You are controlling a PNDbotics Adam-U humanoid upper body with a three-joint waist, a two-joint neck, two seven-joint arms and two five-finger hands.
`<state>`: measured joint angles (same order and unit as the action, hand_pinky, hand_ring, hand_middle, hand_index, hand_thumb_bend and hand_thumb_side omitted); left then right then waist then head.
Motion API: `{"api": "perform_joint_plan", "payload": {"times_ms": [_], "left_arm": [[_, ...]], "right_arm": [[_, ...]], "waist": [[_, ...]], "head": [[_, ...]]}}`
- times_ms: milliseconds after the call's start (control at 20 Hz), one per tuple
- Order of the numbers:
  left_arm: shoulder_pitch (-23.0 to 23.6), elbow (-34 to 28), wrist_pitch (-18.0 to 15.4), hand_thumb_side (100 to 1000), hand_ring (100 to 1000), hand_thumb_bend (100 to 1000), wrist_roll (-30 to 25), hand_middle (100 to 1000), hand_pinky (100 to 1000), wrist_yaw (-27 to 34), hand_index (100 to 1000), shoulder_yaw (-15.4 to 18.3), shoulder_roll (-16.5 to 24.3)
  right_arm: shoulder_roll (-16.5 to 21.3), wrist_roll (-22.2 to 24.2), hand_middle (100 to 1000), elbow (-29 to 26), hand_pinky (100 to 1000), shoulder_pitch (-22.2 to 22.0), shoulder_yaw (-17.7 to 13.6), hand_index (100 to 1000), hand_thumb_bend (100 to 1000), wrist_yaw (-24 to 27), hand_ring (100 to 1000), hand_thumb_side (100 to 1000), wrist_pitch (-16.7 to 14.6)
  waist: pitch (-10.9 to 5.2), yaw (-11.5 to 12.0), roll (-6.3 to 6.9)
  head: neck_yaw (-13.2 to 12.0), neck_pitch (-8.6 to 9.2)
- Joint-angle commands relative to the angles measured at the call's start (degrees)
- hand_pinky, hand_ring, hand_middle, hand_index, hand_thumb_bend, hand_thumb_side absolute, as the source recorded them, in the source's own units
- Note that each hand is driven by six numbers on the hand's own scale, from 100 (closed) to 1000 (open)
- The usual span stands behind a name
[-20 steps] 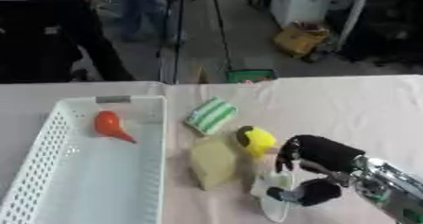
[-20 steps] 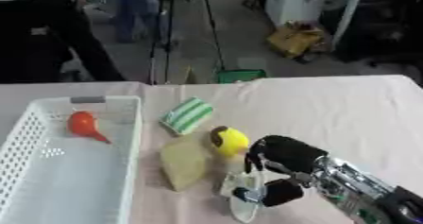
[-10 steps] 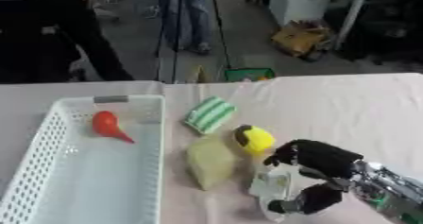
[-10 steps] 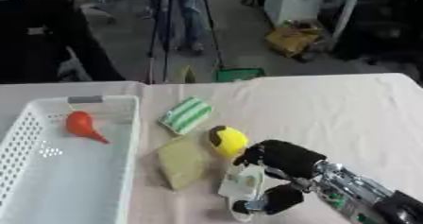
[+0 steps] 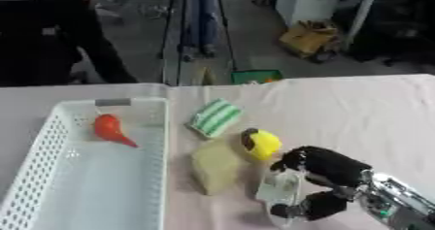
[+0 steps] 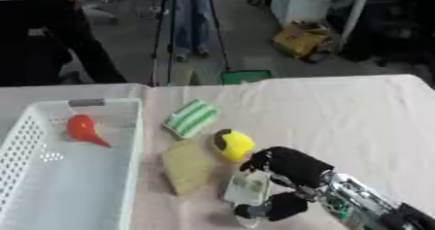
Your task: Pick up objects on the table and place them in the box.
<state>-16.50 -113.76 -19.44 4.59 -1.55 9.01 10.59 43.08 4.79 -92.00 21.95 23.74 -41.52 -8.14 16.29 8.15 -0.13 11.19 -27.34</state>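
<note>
One small pale, see-through object (image 5: 278, 189) sits low on the counter (image 5: 374, 112), and the fingers (image 5: 293, 160) of my right hand (image 5: 327, 166) curl over its top while my thumb comes up from below, so I am grasping it. I cannot tell what the object is, only that it is whitish and boxy. It rests just right of a tan block (image 5: 214, 167) and just below a yellow and black roll (image 5: 259, 143). A green-striped cloth (image 5: 214, 118) lies a little further up. To the left stands the white basket (image 5: 51, 141), the box for this task, with an orange-red object (image 5: 108, 128) already inside near its far end. My left hand is not in view.

The risks, as I judge them: my pinch catches the pale object near its edges, so it could slip or tip as I lift. My knuckles sit near the yellow roll, so lifting could nudge it and set it rolling. On the way to the basket I must cross over the tan block and clear the near wall, or the object could catch.

The right eye view shows a wider strip of counter right of my arm; the left eye view shows more of the basket's floor.
</note>
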Motion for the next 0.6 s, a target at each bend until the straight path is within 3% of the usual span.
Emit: {"api": "perform_joint_plan", "payload": {"times_ms": [50, 600], "left_arm": [[-0.69, -0.83, -0.01, 1000, 930, 100, -0.30, 954, 1000, 0.11, 914, -0.10, 0.28], [-0.73, -0.83, 0.00, 1000, 930, 100, -0.49, 956, 1000, 0.15, 913, -0.14, 0.15]], "right_arm": [[-0.57, -1.53, 667, 0.13, 845, 0.93, -0.88, 846, 624, -0.08, 797, 923, 1.65], [-2.68, -3.12, 617, 1.16, 840, 1.00, -0.70, 817, 598, -1.24, 786, 887, 4.54]], "waist": [[-0.74, -0.01, 0.12], [-0.63, 0.02, 0.24]], "head": [[0.25, 0.76], [0.42, 0.80]]}}
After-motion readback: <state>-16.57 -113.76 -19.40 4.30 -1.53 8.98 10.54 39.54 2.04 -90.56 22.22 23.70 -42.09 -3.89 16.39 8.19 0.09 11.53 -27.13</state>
